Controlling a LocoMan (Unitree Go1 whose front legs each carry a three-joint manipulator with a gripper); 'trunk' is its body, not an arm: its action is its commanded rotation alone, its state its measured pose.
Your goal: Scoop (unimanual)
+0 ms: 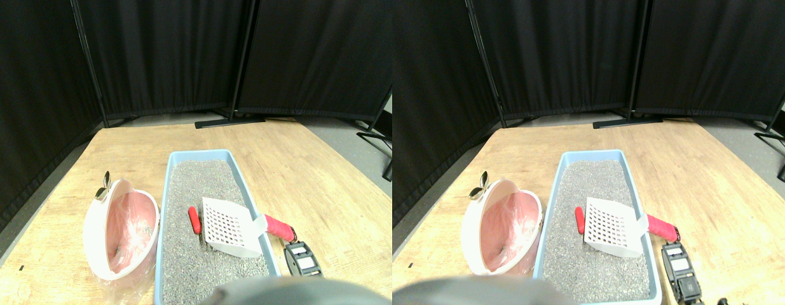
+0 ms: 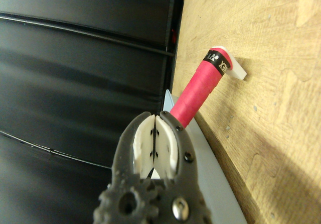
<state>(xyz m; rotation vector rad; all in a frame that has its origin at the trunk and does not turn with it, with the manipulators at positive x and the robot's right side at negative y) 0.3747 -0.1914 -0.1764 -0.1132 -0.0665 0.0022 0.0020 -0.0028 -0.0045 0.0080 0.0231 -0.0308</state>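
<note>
Here, a light blue litter tray (image 1: 174,166) filled with grey litter (image 1: 204,190) was seen lying on a pale wooden floor (image 1: 303,171), with black curtain panels (image 1: 170,57) standing behind it. A white slotted scoop (image 1: 230,227) was found resting in the tray, its perforated blade lying on the litter and its red wrapped handle (image 1: 279,227) reaching out over the tray's right rim. A small red object (image 1: 193,220) was seen on the litter just beside the blade's left edge. Beside the tray's left wall, a white bin (image 1: 95,235) lined with pink plastic was tipped on its side, its opening turned toward the tray.

The right claw (image 2: 155,146) was observed low at the tray's right edge, just in front of the end of the handle. In the wrist view its two white-padded jaws were pressed together with only a thin seam between them, and nothing was gripped; the red handle ran onward beyond their tips. Whether the tips touched the handle could not be told. The scoop's blade was hidden from the wrist view.
</note>
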